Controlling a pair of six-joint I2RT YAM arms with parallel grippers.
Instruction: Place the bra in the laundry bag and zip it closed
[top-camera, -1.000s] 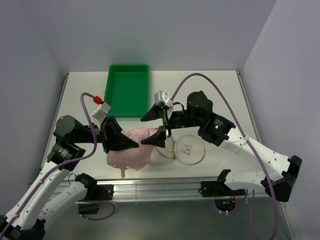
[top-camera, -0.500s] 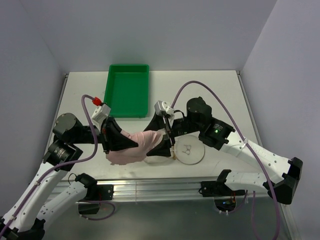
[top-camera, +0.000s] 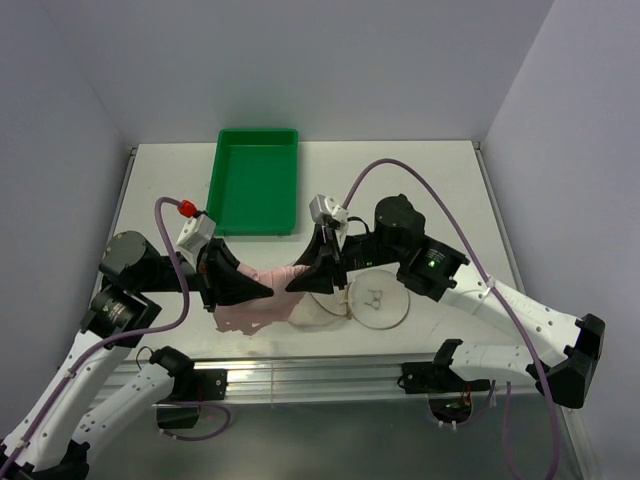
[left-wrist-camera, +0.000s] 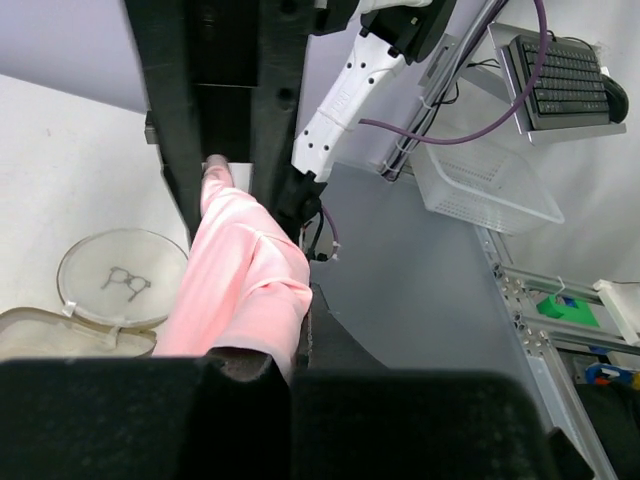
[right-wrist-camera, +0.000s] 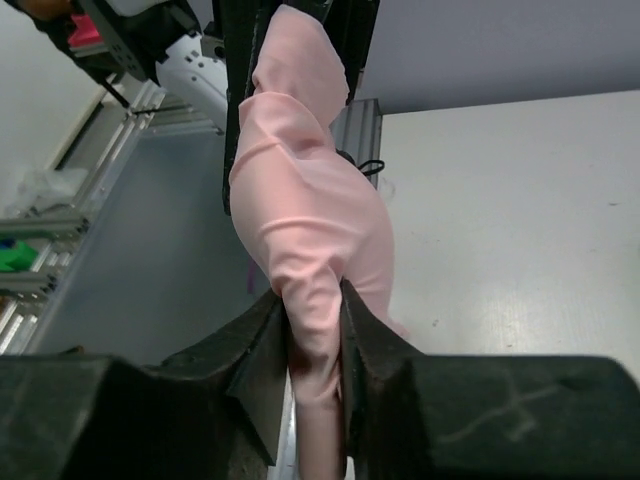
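Note:
The pale pink bra is stretched between both grippers above the table, and its loose part sags below the left one. My left gripper is shut on one end of the bra; its jaw tips pinch the fabric. My right gripper is shut on the other end, with the bra bunched between its fingers. The round white laundry bag lies open like a clamshell just right of the grippers, printed face up. It also shows in the left wrist view.
A green plastic tray stands at the back, left of centre. The bag's second half lies under the right gripper. The metal rail runs along the table's front edge.
My right gripper has dropped towards the left one and shut on the bra's free end. The left gripper has kept its grip and drifted slightly left.

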